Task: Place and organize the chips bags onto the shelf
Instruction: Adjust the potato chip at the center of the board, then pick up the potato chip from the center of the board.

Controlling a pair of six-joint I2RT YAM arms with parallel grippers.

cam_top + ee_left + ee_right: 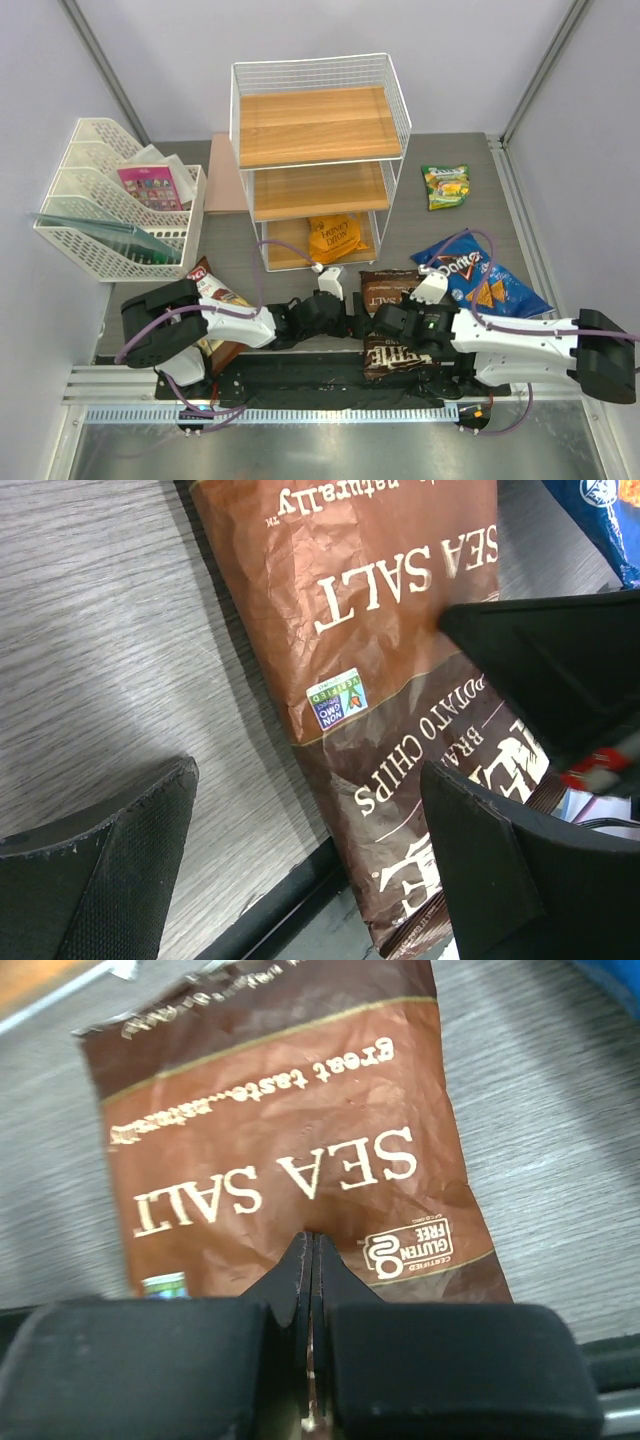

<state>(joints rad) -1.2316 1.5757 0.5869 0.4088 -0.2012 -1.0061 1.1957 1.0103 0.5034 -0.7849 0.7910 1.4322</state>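
Observation:
The dark brown Sea Salt chips bag (pixel 388 288) (pixel 370 630) (pixel 290 1130) lies flat near the table's front edge. My right gripper (pixel 385 322) (pixel 311 1250) is shut on the bag's middle, pinching a fold of its film. My left gripper (pixel 340 312) (pixel 310 870) hovers open just left of it, one finger over the bag's lower end. The orange Honey Dijon bag (pixel 335 238) sits on the bottom board of the shelf (pixel 320 130). The blue Doritos bag (pixel 480 280), the small green-yellow bag (pixel 445 186) and the brown-white bag (pixel 215 290) lie on the table.
A white mesh file tray (pixel 100 210) holding a pink packet (pixel 150 185) stands at the left. A flat pinkish board (pixel 225 185) lies beside the shelf. A black rail (pixel 300 375) runs along the near edge under the Sea Salt bag's end.

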